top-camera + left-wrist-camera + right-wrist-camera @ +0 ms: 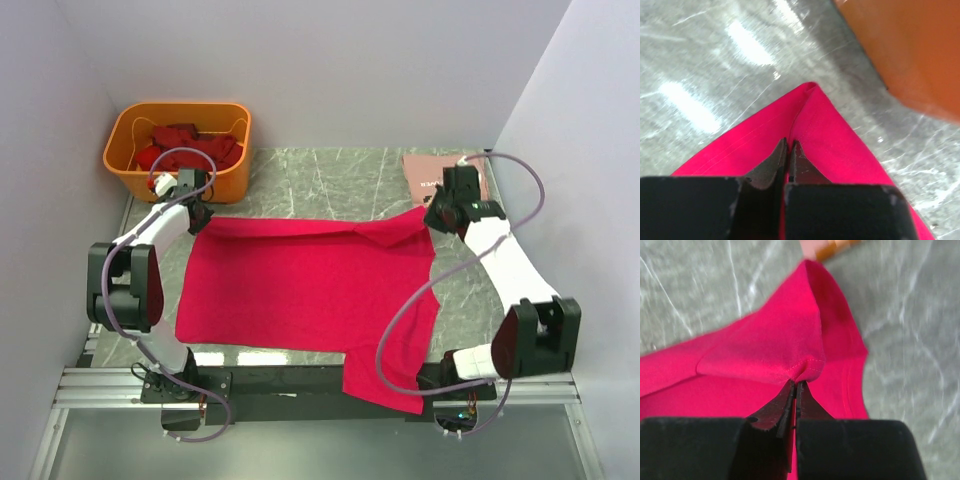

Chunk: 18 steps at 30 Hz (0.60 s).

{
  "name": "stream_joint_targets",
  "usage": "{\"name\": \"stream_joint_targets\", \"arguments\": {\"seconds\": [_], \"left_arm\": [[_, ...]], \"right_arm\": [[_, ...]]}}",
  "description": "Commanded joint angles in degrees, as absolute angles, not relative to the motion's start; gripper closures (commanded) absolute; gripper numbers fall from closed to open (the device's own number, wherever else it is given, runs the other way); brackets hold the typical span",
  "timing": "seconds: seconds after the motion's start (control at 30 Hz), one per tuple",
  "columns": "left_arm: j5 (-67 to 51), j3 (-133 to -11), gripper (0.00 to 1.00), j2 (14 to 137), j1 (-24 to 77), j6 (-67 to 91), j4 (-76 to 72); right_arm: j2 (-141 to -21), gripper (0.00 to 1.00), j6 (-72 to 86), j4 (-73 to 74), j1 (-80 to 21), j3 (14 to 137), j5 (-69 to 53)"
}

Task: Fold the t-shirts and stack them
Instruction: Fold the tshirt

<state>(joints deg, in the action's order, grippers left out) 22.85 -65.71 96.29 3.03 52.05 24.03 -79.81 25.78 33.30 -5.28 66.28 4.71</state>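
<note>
Marble tabletop [330, 180], crimson tee [310, 290], left end effector [789, 152] and right end effector [794, 390] pinching its far corners, salmon tee [425, 170], print illegible

Plain pale grey-lavender walls: back wall [350, 70], left wall [50, 150] and right wall [590, 150] box in the workspace. Tabletop [320, 180] grey marble pattern, glossy, with bright overhead-light glare streaks [747, 45]. Orange tub [130, 165] in far-left corner. Aluminium rail [100, 385] along near edge.
</note>
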Motion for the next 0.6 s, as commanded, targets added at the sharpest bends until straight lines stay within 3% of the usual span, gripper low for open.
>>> {"name": "stream_joint_targets", "arguments": {"seconds": [0.0, 0.57], "left_arm": [[24.4, -64.1, 0.99, 92.0, 2.7, 52.7, 25.5], [24.5, -55.9, 0.99, 86.7, 2.9, 52.6, 26.2]], "right_arm": [[-73.3, 1.0, 28.7, 35.2, -5.4, 61.5, 4.3], [-54.7, 1.0, 33.8, 35.3, -8.6, 38.8, -5.3]]}}
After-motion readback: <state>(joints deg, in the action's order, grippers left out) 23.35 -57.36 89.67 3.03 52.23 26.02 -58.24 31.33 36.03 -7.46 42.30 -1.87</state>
